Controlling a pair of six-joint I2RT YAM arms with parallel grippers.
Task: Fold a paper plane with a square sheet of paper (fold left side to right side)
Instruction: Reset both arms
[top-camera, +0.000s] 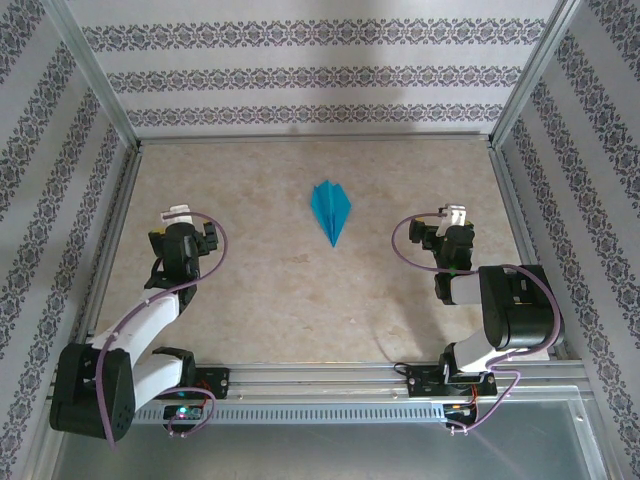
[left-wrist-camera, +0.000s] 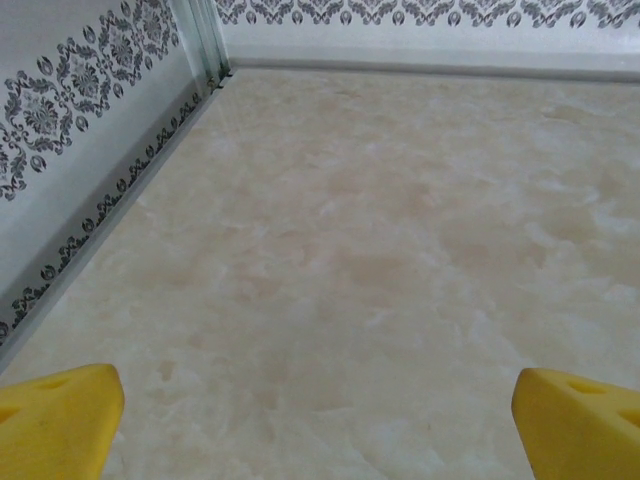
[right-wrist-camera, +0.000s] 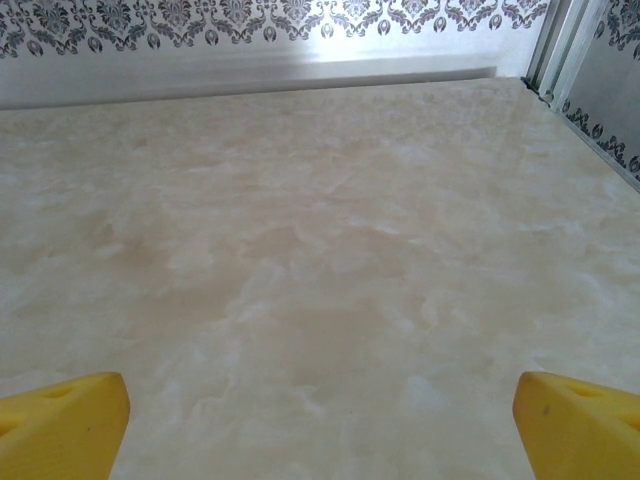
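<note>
The paper plane (top-camera: 330, 208) lies on the beige tabletop in the top view, a small teal-blue dart with its point toward the near edge. It sits midway between the two arms, touched by neither. My left gripper (top-camera: 180, 215) is moving well to its left, open and empty; in its wrist view the yellow fingertips (left-wrist-camera: 55, 420) stand wide apart over bare table. My right gripper (top-camera: 455, 215) rests well to the plane's right, also open and empty, its yellow fingertips (right-wrist-camera: 60, 425) spread wide above the surface.
Patterned walls with metal frame posts (top-camera: 100, 95) enclose the table on the left, back and right. A metal rail (top-camera: 320, 380) runs along the near edge between the arm bases. Purple cables loop beside each wrist.
</note>
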